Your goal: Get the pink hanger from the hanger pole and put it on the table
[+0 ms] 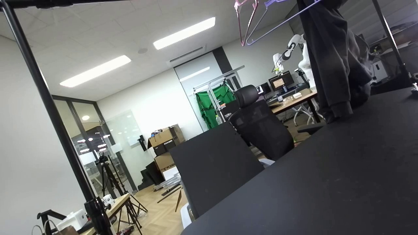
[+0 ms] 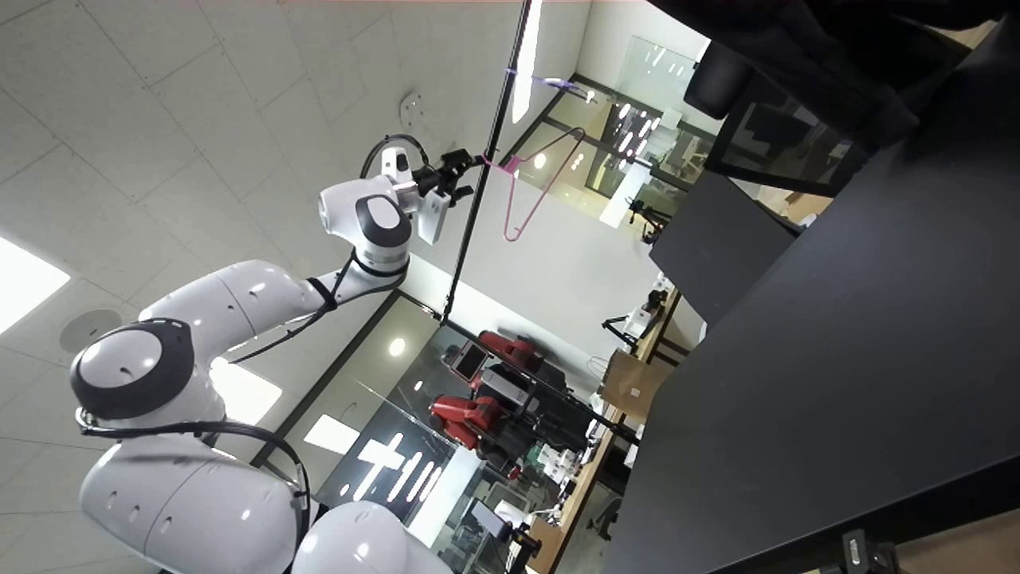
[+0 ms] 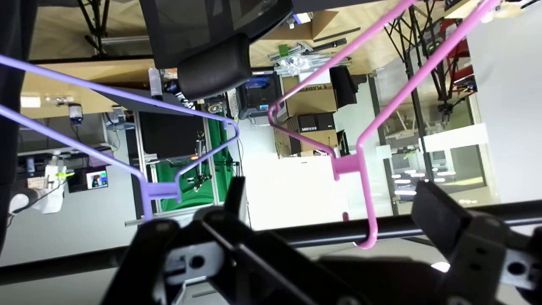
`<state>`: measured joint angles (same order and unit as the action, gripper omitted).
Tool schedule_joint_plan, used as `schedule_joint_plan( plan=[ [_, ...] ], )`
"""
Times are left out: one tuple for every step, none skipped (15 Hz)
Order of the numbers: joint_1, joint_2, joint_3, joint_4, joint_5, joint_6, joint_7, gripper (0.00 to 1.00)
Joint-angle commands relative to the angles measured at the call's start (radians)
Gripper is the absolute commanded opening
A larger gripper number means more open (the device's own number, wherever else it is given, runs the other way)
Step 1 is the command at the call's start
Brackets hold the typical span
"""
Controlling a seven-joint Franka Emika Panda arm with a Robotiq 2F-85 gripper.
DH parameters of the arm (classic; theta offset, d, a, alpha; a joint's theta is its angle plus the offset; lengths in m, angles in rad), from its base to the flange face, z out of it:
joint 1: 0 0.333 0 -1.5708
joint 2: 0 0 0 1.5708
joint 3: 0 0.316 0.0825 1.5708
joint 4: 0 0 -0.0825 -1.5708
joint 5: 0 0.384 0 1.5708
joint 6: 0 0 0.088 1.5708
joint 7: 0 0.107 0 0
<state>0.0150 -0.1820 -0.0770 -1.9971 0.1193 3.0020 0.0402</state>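
The pink hanger [image 3: 348, 164] hangs by its hook from the black pole [image 3: 400, 226], high over the black tabletop [image 1: 326, 182]. Right beside that hook is the end effector [image 3: 332, 199] of the white arm [image 2: 239, 303], its fingers spread wide with nothing held; in the wrist view the hook and a stretch of pole show in the gap. Whether a finger touches either, I can't tell.

Crowding it most is the lilac hanger [image 3: 163, 190], near it on the same pole, its hook hidden behind the end effector in the wrist view. Dark clothing [image 1: 329, 58] droops nearby, a cuffed sleeve by the tabletop's edge; I can't make out whether anyone wears it. Past that edge stand an upright black panel [image 1: 215, 163] and an office chair [image 1: 264, 127]. Farther back: stacked cardboard boxes [image 1: 166, 140], green cloth [image 1: 204, 104] on a metal frame, a tripod [image 1: 103, 160] and a red-and-black machine [image 2: 466, 413].
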Motion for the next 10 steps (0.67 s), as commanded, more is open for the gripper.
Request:
schedule_joint_plan(
  plan=[
    [-0.067,0.13,0.07,0.195,-0.122,-0.074,0.173,1.0],
    [-0.072,0.155,0.08,0.23,-0.165,-0.093,0.215,1.0],
    [-0.066,0.176,0.084,0.264,-0.192,-0.115,0.24,1.0],
    [-0.05,0.19,0.085,0.293,-0.186,-0.166,0.225,1.0],
    [-0.019,0.191,0.089,0.313,-0.088,-0.246,0.136,1.0],
    [-0.044,0.158,0.08,0.223,-0.14,-0.144,0.169,1.0],
    [-0.029,0.17,0.081,0.25,-0.111,-0.187,0.147,1.0],
    [-0.02,0.176,0.084,0.266,-0.101,-0.207,0.142,1.0],
    [-0.015,0.178,0.088,0.274,-0.095,-0.216,0.139,1.0],
    [-0.015,0.178,0.088,0.277,-0.095,-0.218,0.139,1.0]
  ],
)
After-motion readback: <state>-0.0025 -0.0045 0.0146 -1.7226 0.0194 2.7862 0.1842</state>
